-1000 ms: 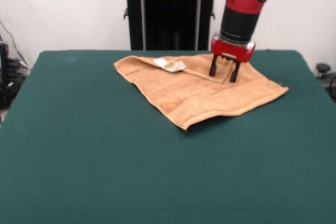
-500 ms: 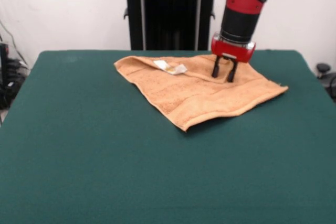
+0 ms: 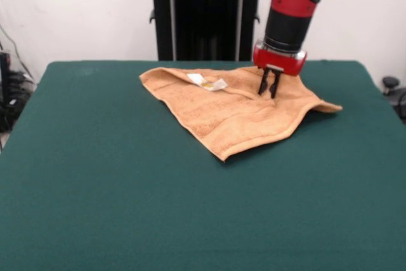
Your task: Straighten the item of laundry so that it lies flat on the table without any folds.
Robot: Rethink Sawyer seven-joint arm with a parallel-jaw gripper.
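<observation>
Hand (image 3: 269,91) pinching folded towel (image 3: 238,109) near far right edge.

We see the gripper (image 3: 269,90) fingers narrower than a second ago, now pinching a fold of the towel (image 3: 238,112). Cloth around the pinch is drawn up; the towel's right corner pulls inward and lifts off the table (image 3: 127,207).
</observation>
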